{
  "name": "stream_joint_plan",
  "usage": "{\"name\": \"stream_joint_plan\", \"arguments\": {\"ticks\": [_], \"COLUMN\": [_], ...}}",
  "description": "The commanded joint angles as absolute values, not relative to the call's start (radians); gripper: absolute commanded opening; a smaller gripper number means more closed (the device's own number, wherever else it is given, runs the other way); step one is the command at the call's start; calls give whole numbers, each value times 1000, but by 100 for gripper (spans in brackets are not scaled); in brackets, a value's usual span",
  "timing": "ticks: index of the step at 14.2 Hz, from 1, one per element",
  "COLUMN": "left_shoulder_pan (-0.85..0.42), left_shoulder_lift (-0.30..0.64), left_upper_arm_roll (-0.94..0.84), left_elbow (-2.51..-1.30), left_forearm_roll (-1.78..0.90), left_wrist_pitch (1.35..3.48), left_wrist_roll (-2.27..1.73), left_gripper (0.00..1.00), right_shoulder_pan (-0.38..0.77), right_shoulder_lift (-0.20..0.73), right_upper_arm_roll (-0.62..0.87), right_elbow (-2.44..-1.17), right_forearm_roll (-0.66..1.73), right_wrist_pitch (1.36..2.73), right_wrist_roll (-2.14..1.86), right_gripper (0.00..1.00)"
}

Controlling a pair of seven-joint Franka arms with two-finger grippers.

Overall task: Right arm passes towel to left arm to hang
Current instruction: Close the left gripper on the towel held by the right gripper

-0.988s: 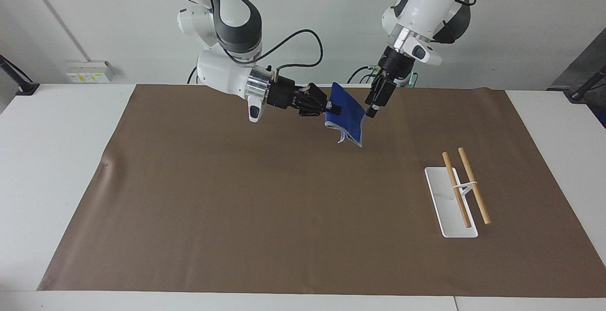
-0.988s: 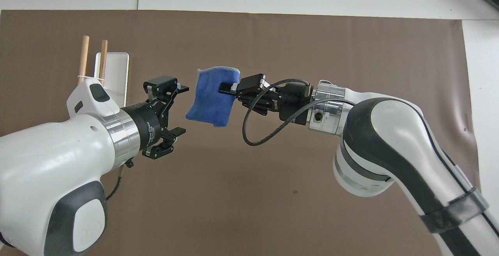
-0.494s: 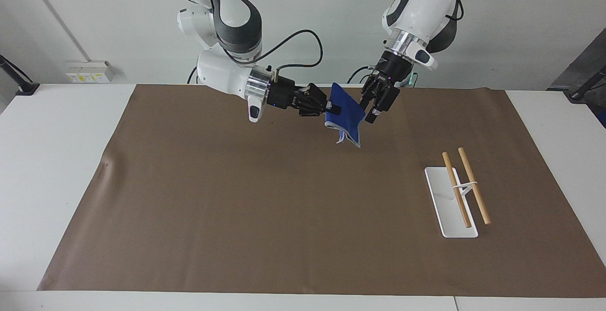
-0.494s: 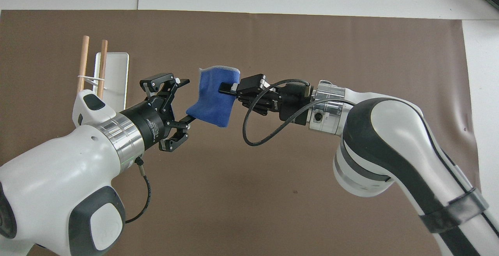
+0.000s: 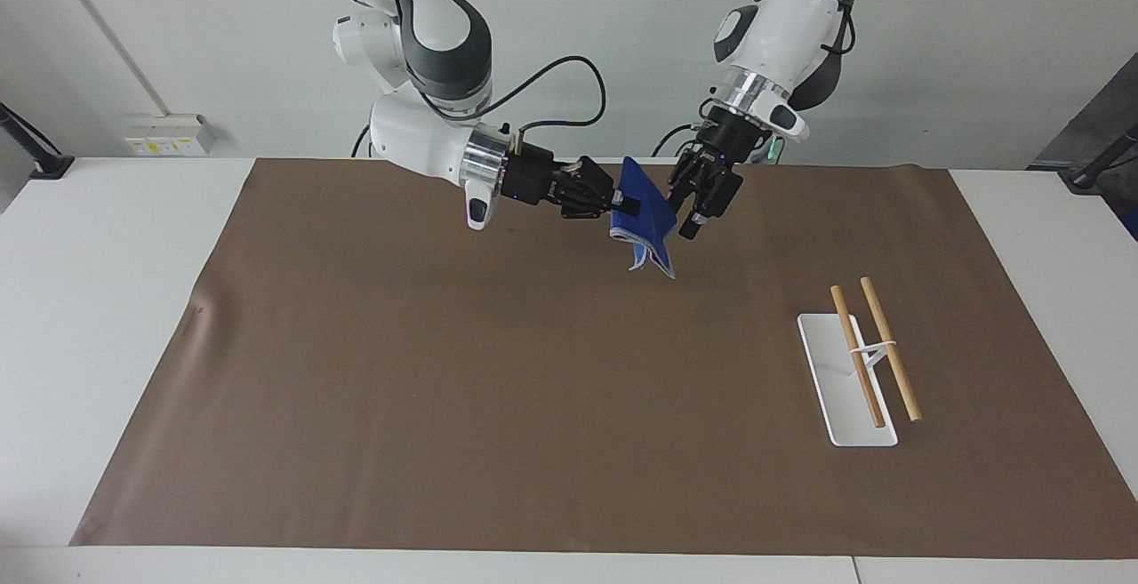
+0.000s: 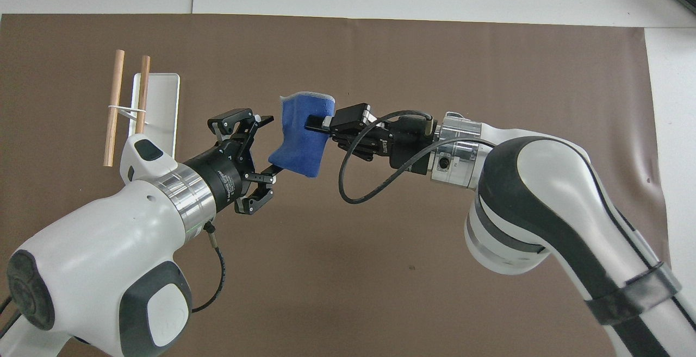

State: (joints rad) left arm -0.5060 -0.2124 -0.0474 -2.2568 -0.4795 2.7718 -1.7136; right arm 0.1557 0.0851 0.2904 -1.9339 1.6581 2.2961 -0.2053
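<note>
The right hand [image 5: 622,204] is clamped on the towel [image 5: 646,221], holding it in the air above the brown mat [image 5: 498,406], over the part of the mat nearest the robots' edge of the surface [image 5: 107,237], roughly midway along that edge. The towel hangs free below the grip, clear of the mat, its pale edging lowest.

The left hand [image 6: 270,146] is spread wide at the towel's free side. In the overhead view its fingers [image 6: 267,120] straddle the cloth's edge, one finger at the towel's lower corner; actual contact cannot be confirmed.

The right arm's black cable [image 6: 359,183] loops loosely above its wrist, beside the towel but apart from it.

The hanging rack [image 5: 858,371], a white base plate carrying two wooden rods, stands on the mat toward the left arm's end of the surface, well apart from both hands. The mat between the towel and the rack lies open.

A wall socket box [image 5: 167,133] sits near the corner at the right arm's end.
</note>
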Motion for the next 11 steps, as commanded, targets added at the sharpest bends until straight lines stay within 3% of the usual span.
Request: {"name": "stream_joint_plan", "arguments": {"ticks": [1, 3, 5, 7, 8, 11], "left_shoulder_pan": [-532, -535, -543, -549, -548, -539], "left_shoulder_lift": [-219, -225, -222, -219, -219, -213], "left_upper_arm_roll": [-34, -34, -34, -34, -32, -32], "left_elbow": [-2275, -2286, -2283, -2278, -2276, -2269], "left_forearm_roll": [-502, -502, -502, -500, -500, -499], "left_wrist_pitch": [2781, 2772, 2776, 2783, 2784, 2784], "left_wrist_roll": [-1721, -1721, -1709, -1703, -1701, -1655], "left_gripper": [83, 83, 69, 16, 0, 0], "right_shoulder_pan": [150, 150, 150, 150, 150, 150], "right_shoulder_lift": [60, 60, 61, 61, 60, 60], "right_upper_arm_roll": [291, 293, 293, 293, 293, 293], "right_elbow": [-1959, -1959, -1956, -1953, -1953, -1953], "right_forearm_roll": [1683, 1683, 1695, 1753, 1776, 1779], "right_wrist_pitch": [2296, 2299, 2290, 2290, 2290, 2289], "right_wrist_roll": [-241, -241, -238, -229, -229, -227], "right_gripper": [0, 0, 0, 0, 0, 0]}}
